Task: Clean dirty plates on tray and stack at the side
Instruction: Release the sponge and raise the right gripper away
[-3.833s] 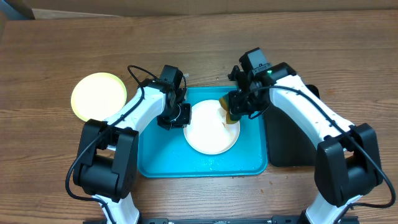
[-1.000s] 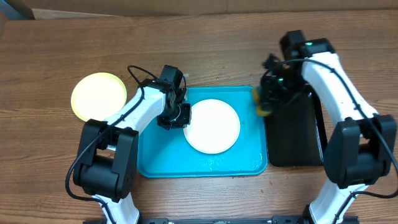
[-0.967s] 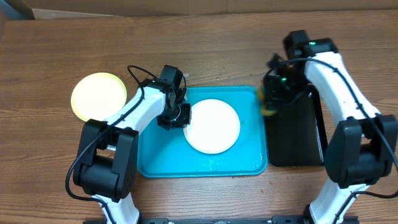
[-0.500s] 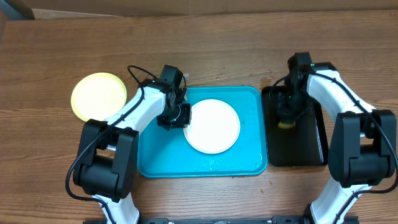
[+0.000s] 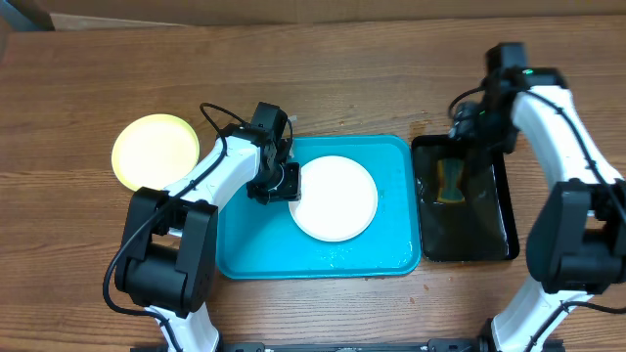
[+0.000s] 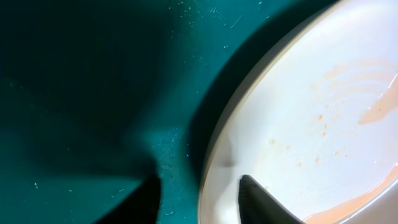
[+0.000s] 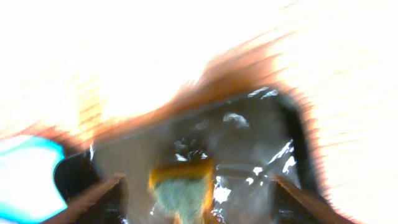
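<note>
White round plate (image 5: 335, 198) lies in the turquoise rectangular plastic tray (image 5: 391, 256); pale yellow round plate (image 5: 155, 152) well apart.
Overhead: left gripper (image 5: 277, 183) at the white plate's edge; left wrist: jaws parted astride its rim; right wrist, blurred: right gripper (image 7: 196, 202) spread wide above a yellow-green sponge (image 7: 180, 186) in the narrow black tray (image 7: 249, 143).

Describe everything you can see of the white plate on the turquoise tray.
The white plate is round, shallow and smooth, perhaps plastic or ceramic. It lies flat near the middle of the turquoise tray. Faint orange-red smears show on its surface in the left wrist view. The left gripper straddles its rim; nothing else touches it.
</note>
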You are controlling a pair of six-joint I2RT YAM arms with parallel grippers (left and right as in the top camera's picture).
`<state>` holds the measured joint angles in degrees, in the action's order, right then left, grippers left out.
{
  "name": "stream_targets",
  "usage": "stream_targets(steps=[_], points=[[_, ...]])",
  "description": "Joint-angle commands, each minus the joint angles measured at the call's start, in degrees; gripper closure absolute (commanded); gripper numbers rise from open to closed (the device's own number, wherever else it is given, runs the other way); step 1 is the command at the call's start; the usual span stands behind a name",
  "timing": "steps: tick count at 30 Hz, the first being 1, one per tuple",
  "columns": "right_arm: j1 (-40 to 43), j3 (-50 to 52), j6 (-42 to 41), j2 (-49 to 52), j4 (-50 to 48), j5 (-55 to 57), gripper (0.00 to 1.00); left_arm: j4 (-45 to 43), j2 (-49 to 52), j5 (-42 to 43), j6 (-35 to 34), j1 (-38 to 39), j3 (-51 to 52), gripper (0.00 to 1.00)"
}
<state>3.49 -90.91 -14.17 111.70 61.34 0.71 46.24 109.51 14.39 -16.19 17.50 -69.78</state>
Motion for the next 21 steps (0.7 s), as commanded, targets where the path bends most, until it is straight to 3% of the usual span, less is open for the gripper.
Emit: stream_targets(steps=[1,7,9,11,12,21], points=[[4.7,-1.0,-2.4,-1.4,0.5,0.7,0.0,0.1,-0.1,0.5,0.3,-0.2,0.4,0.67],[9.5,-0.9,-2.4,-1.4,0.6,0.7,0.0,-1.4,-0.1,0.3,0.3,-0.2,2.2,0.67],[10.2,-0.9,-2.4,-1.4,0.3,0.7,0.0,-2.2,-0.1,0.3,0.3,-0.2,3.0,0.77],[10.5,-0.9,-2.4,-1.4,0.2,0.7,0.0,-2.3,-0.1,0.3,0.3,-0.2,3.0,0.93],[10.5,-0.9,-2.4,-1.4,0.2,0.7,0.0,-2.2,-0.1,0.3,0.3,-0.2,3.0,0.96],[10.5,-0.9,-2.4,-1.4,0.2,0.7,0.0,5.0,-0.1,-0.7,0.8,-0.2,-3.0,0.96]])
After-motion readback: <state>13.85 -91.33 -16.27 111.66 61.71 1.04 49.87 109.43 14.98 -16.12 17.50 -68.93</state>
